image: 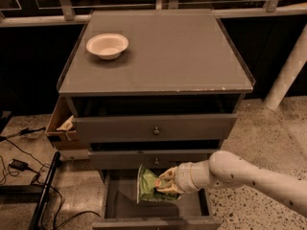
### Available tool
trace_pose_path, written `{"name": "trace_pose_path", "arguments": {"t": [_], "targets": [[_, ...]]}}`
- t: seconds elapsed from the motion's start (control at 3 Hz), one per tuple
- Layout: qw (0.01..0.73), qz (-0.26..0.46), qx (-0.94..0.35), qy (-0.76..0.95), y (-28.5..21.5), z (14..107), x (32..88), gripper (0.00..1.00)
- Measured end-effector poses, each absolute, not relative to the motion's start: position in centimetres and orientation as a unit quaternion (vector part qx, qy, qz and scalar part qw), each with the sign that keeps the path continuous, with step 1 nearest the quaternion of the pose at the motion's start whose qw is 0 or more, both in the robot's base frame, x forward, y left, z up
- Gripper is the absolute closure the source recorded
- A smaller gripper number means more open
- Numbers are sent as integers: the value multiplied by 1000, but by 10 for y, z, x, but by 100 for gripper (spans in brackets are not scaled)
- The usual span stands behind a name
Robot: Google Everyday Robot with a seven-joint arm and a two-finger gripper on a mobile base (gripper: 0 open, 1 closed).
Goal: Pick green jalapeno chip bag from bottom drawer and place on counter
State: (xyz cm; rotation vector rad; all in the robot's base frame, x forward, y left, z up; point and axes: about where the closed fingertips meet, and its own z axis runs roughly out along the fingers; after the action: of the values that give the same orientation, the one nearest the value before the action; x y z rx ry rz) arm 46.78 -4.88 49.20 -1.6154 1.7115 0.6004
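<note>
Down in the lower middle of the camera view, the gripper (164, 181) sits over the open bottom drawer (122, 206), at the end of a pale arm (249, 175) that comes in from the lower right corner. Its jaws are clenched on the right edge of the green jalapeno chip bag (147, 185). The bag stands roughly upright and looks raised off the drawer's grey floor, just below the front of the middle drawer (120, 159) and inside the bottom drawer's outline. The top drawer (192, 127) is above that, with a small knob at its centre, and is pulled out a little.

Higher in the frame the grey tabletop (168, 56) of the cabinet fills the middle, with a thin clear edge around it. A white bowl (107, 45) rests on its upper left part, well apart from the bag.

At the left side of the cabinet, a brown cardboard box (58, 128) sticks out. Black cables (19, 166) lie on the speckled floor (268, 128) at lower left. A white post (288, 71) leans at the right edge.
</note>
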Motion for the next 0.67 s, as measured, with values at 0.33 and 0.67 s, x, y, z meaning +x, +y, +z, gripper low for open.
{"name": "trace_pose_path", "arguments": {"t": [0.33,0.67], "targets": [[359,246,-605,667,-54,552,479,100],[361,257,-591,674,-57,650,483,100]]}}
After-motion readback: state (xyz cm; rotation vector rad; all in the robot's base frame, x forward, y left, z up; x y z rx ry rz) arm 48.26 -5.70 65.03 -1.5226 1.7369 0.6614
